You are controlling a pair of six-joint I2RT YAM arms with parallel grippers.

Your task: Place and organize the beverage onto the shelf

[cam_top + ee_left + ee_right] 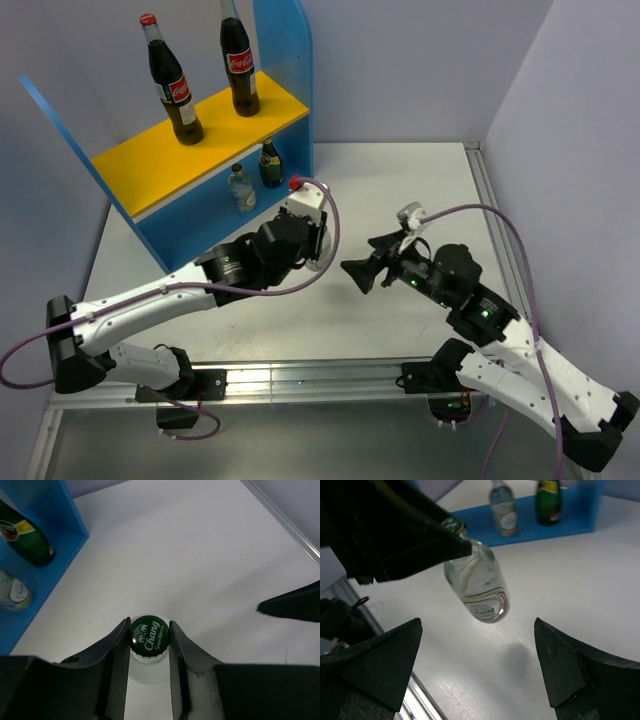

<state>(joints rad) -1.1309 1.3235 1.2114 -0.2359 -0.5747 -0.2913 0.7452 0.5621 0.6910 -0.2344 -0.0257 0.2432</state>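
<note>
Two tall cola bottles (pixel 175 85) (pixel 240 65) stand on the shelf's yellow top board (pixel 140 160). Below it, a small clear bottle (pixel 241 188) and a small dark green bottle (pixel 271 165) stand side by side; both also show in the left wrist view (pixel 12 592) (pixel 27 540). My left gripper (pixel 318 245) (pixel 149 630) is shut on the green-capped neck of the second clear bottle (pixel 480 582) and holds it tilted above the table, right of the shelf. My right gripper (pixel 362 272) (pixel 477 625) is open and empty, facing that bottle from the right.
The shelf's blue side panel (pixel 290 70) stands just left of the held bottle. A metal rail (pixel 300 375) runs along the table's near edge, and another (pixel 492 210) along its right edge. Grey walls close the back and sides. Purple cables loop over both arms.
</note>
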